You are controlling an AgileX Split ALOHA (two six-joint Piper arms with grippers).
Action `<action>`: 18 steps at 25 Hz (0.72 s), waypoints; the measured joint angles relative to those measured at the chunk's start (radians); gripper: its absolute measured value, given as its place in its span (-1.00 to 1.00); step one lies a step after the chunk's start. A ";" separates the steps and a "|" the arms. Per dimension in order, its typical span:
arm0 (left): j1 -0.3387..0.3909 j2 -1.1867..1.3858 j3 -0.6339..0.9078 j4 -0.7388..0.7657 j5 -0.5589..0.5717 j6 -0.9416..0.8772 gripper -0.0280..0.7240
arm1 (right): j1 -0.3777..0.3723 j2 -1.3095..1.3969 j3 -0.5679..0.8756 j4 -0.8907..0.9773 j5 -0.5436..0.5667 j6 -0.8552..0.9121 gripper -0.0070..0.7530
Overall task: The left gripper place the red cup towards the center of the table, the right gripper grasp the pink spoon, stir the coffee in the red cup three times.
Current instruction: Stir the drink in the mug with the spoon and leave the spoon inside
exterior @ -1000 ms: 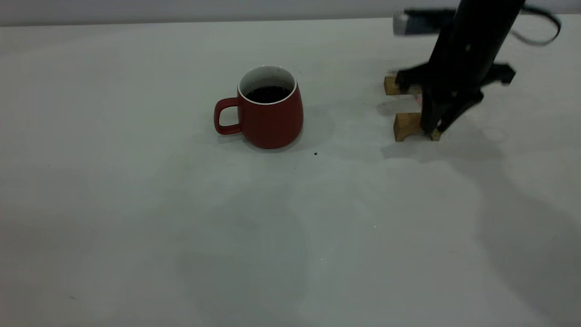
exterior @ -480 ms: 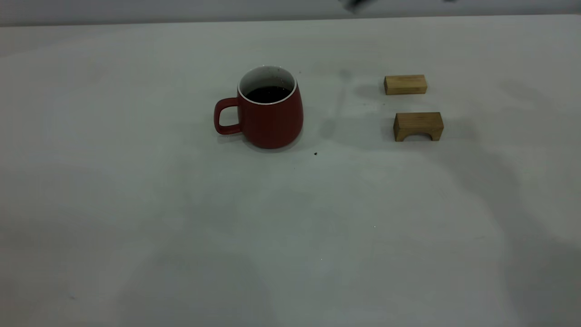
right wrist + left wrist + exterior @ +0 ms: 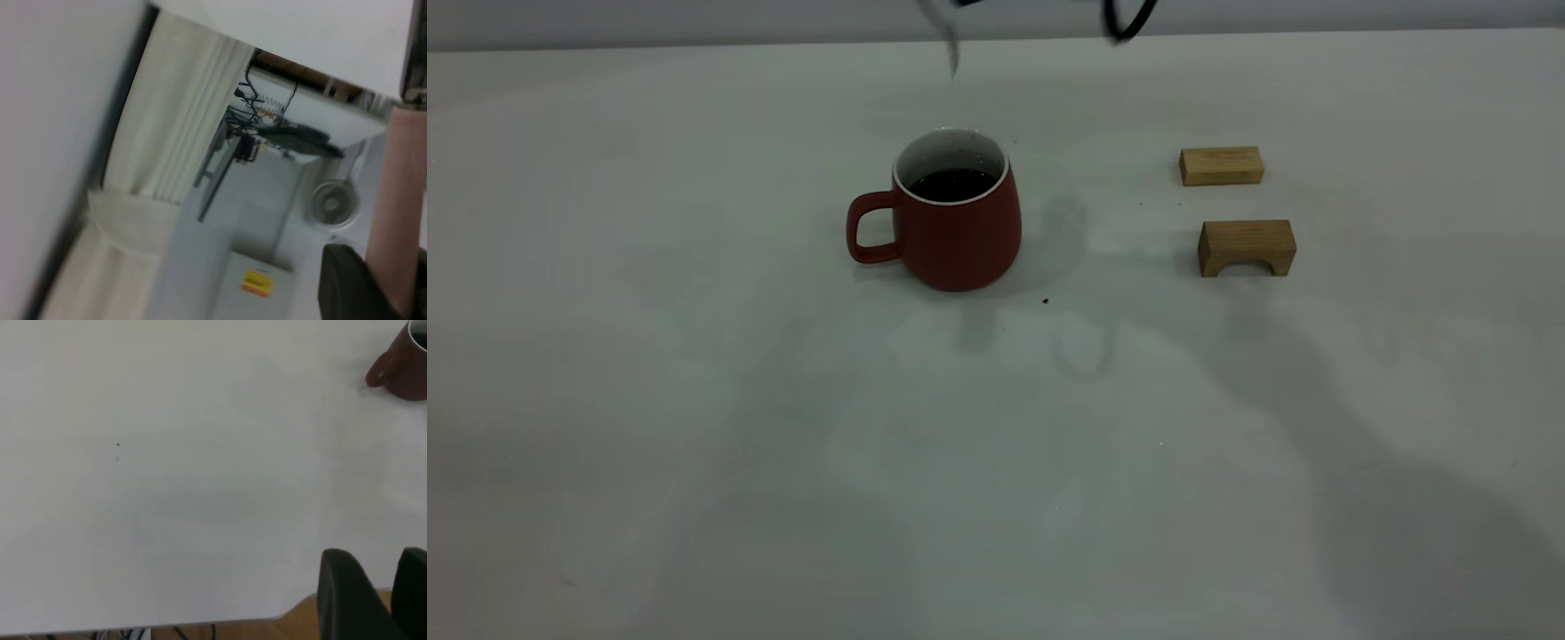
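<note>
1. Up close, the right wrist view shows the right gripper [image 3: 393,283] clamped on the pink spoon [image 3: 399,200]: the pale pink handle stands between a dark finger [image 3: 347,280] and the frame edge, with the grey metal neck at its far end.
2. That same view looks off the table toward a pale curtain [image 3: 180,133], a grey cabinet with a yellow label [image 3: 257,283] and tangled wiring, none of which the other views show.
3. From the exterior view, only a blurred grey sliver of the spoon [image 3: 951,49] and a loop of black cable [image 3: 1129,22] show, at 12 o'clock above the red cup [image 3: 958,218]; the gripper itself is out of that frame.
4. The red cup stands upright near the middle of the table [image 3: 694,427], its handle pointing to 9 o'clock, the coffee [image 3: 953,184] dark inside the white rim.
5. Two tan wooden blocks lie at 3 o'clock from the cup, well apart from it: a flat block [image 3: 1221,165] farther back and an arched block [image 3: 1246,247] nearer the camera.
6. A tiny dark speck [image 3: 1045,301] lies on the table just beside the cup, at its 5 o'clock.
7. The left wrist view shows the left gripper [image 3: 377,600] over the table edge, its two black fingers [image 3: 343,597] standing apart with nothing between them; the cup [image 3: 403,367] is far off at the frame's corner.
</note>
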 joint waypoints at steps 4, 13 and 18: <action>0.000 0.000 0.000 0.000 0.000 0.000 -0.28 | 0.006 0.031 0.000 0.004 -0.006 0.085 -0.60; 0.000 0.000 0.000 0.000 0.000 0.000 -0.28 | 0.006 0.177 -0.054 0.010 -0.028 0.095 -0.60; 0.000 0.000 0.000 0.000 0.000 -0.005 -0.28 | 0.006 0.268 -0.152 0.010 0.015 0.097 -0.60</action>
